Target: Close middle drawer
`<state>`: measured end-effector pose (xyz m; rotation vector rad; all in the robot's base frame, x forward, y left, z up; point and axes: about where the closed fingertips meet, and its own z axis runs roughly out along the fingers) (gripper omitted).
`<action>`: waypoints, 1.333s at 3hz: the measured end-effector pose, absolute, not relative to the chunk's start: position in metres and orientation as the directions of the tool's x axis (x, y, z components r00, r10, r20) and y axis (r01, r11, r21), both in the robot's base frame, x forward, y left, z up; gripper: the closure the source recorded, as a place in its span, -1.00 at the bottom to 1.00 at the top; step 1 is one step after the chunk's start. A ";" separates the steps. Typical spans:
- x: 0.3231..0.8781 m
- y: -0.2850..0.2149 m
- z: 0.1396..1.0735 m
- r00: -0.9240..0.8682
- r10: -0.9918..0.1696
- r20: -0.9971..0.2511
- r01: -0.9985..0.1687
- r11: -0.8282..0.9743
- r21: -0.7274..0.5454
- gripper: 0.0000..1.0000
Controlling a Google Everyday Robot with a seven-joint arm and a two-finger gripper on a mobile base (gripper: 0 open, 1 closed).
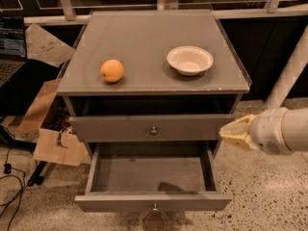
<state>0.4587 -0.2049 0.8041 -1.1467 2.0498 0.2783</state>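
The middle drawer (153, 202) of the grey cabinet is pulled far out at the bottom of the view. Its inside (149, 174) is bare, and its small round knob (155, 207) faces me. The taller-fronted drawer above it (120, 128) stands out only a little. The lowest drawer is hidden under the open one. My gripper (232, 133), cream-coloured on a white wrist, hangs at the cabinet's right front corner. It is level with the upper drawer front, above and to the right of the open drawer, touching neither.
An orange (112, 70) and a white bowl (190, 59) sit on the cabinet top (144, 37). Cardboard pieces (55, 146) and cables (9, 177) lie on the floor to the left. A white post (288, 76) stands at the right.
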 end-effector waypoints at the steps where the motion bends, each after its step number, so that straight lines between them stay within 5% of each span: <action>1: 0.449 -0.218 0.752 -0.344 -0.569 -0.746 -0.744 0.651 -0.153 1.00; 4: 0.431 -0.233 0.595 -0.471 -0.417 -0.777 -0.640 0.768 -0.024 1.00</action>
